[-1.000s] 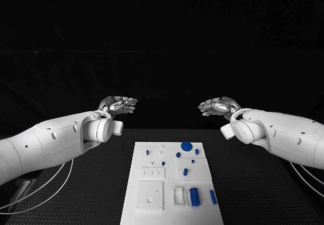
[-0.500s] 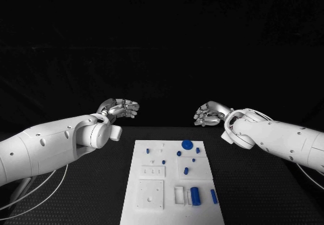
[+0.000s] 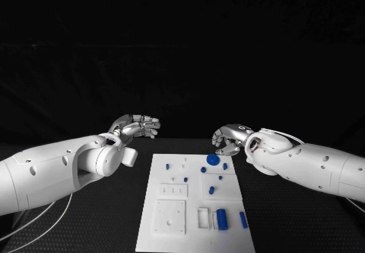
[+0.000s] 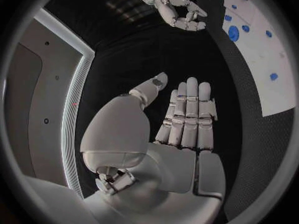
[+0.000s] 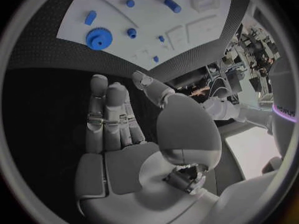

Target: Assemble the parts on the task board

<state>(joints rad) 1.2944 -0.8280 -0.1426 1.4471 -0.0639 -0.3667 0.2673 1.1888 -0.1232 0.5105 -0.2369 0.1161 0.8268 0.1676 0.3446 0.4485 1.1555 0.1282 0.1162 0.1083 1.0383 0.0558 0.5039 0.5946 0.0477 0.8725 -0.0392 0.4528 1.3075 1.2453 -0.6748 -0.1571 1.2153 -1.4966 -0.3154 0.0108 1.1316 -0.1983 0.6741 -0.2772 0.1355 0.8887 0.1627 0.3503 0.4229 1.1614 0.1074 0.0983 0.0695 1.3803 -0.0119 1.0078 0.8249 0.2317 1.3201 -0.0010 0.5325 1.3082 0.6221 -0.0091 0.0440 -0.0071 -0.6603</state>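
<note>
Black desk [image 3: 114, 221] in the head view carries the white task board [image 3: 171, 232]; near its far end lies the blue gear [image 3: 212, 158], probably light, rigid, best pinched by its rim. Right hand [image 3: 227, 139] hovers beside it, left hand [image 3: 137, 125] well apart. Wrist views: both hands' fingers [image 4: 187, 109] released, extended, holding nothing.

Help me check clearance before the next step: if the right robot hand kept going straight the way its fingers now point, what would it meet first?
Probably the far end of the task board: in the right wrist view, the right robot hand points its fingers toward the blue gear, with black table between. Depth is unclear, so it might pass above.
</note>
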